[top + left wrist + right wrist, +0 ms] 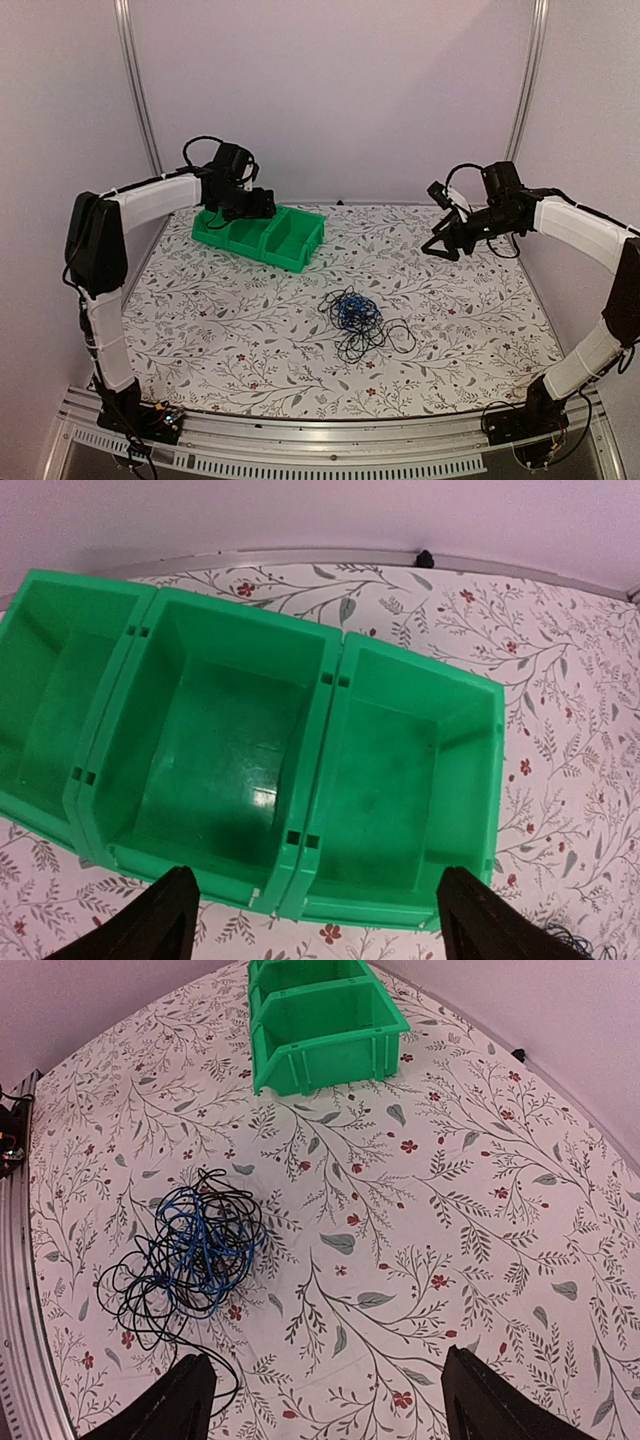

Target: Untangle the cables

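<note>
A: What does the left side show?
B: The left tool (315, 920) hangs over the green bins (330, 680) at the far left of the counter (250, 330). Its jaws are spread wide with nothing between them, and all three compartments look empty.
A: And the middle?
B: The cables (357, 320) lie in one clump near the counter's centre, well apart from the bins. A blue cord (205, 1235) is wound through the black ones, and a few black loops trail out at the edges.
A: The right side?
B: The right tool (320, 1400) hovers high above the counter, right of the clump. It too gapes empty and touches nothing.
A: So how far along is it?
B: By the look of it, nothing is separated yet. The whole untangling is left, beginning with a first grasp.
</note>
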`<state>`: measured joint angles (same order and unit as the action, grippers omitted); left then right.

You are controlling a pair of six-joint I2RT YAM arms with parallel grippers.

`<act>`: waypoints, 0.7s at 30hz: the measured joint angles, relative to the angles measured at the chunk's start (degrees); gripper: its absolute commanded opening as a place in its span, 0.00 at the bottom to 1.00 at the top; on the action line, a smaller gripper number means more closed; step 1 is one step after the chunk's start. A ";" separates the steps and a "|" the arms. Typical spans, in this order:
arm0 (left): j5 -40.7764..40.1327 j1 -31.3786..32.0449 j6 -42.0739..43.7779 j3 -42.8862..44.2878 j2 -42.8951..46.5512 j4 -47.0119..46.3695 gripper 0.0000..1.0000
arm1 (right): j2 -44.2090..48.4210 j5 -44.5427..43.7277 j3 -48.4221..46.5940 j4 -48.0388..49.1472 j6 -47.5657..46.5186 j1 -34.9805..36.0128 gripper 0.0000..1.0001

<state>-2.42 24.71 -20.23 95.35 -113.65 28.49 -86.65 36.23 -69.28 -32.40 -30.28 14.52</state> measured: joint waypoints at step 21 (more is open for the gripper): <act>1.20 -12.98 -2.93 15.76 -15.72 5.27 0.85 | -0.59 2.27 -4.61 -9.22 -1.29 0.07 0.84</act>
<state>-1.21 11.73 -23.16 111.11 -129.36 33.76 -87.24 38.50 -73.89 -41.63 -31.57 14.59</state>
